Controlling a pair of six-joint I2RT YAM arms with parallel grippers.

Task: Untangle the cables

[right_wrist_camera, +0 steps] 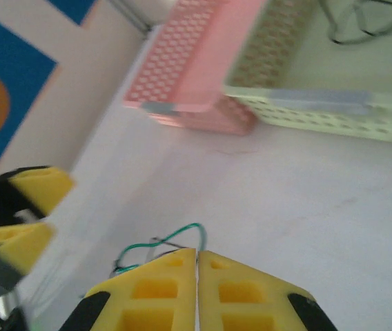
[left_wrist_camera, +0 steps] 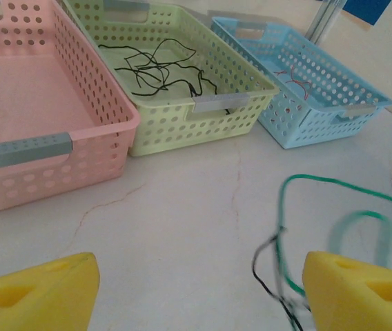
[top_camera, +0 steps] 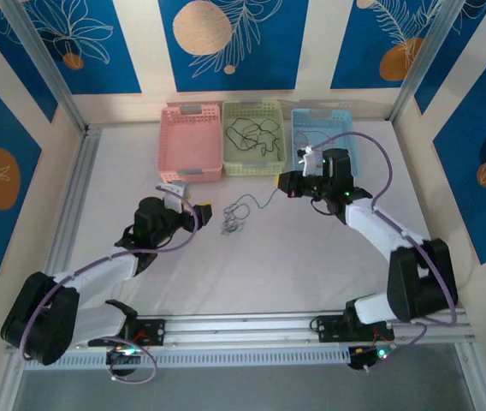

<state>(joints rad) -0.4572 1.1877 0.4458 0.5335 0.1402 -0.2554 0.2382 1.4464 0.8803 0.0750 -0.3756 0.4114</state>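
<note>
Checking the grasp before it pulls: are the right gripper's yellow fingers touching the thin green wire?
Touching. In the right wrist view the thin green wire runs into the seam between the shut right gripper fingers.

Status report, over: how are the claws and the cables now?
Left claw open, clump close by. Right claw shut on green cable, leading to clump. Baskets behind, not in the way.

The right wrist view is smeared throughout: the pink basket and green basket have soft edges, and the green one is cut off at the top and right. The green cable runs behind the right gripper (pinched or merely behind, unclear). From above, the cable clump is too small to separate into strands.
</note>
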